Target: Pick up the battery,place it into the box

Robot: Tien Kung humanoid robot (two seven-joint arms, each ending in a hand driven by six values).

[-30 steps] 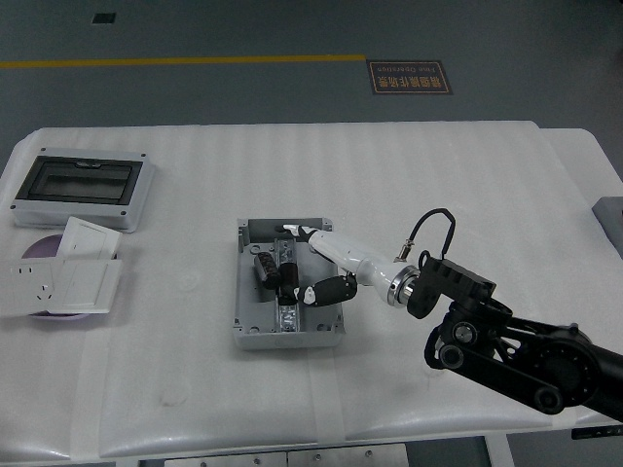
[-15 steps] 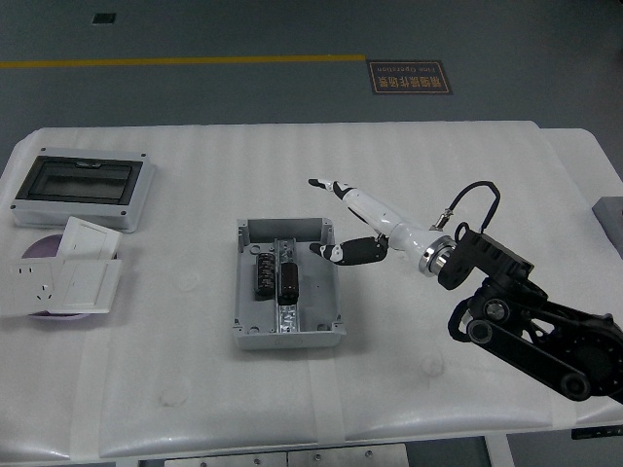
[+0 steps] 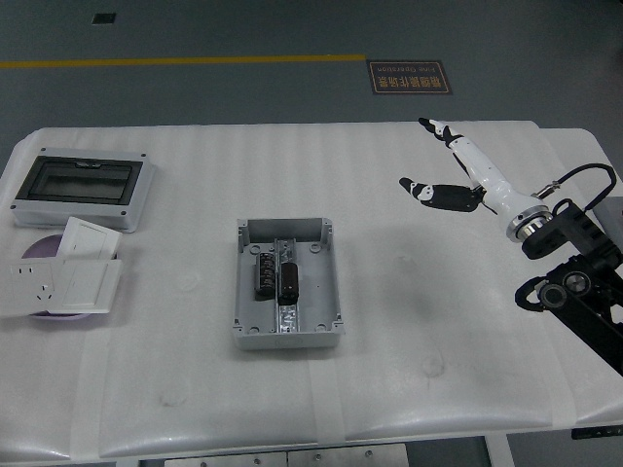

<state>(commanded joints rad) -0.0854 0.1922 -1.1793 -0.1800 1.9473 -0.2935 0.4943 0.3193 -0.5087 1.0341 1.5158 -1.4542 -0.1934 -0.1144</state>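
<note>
An open grey box (image 3: 285, 283) sits at the middle of the table. A black terminal block and a dark battery (image 3: 277, 276) lie side by side inside it, next to a metal rail. My right hand (image 3: 438, 161) hangs above the table's far right, well away from the box, fingers spread and holding nothing. Its black arm (image 3: 574, 292) comes in from the right edge. The left arm is out of sight.
A grey enclosure with a dark window (image 3: 80, 190) lies at the far left. In front of it are white socket plates (image 3: 63, 277) stacked over a purple disc. A grey object (image 3: 611, 209) shows at the right edge.
My right hand has pulled out of the box and swung up and to the right, empty. A battery stays behind in the box.
</note>
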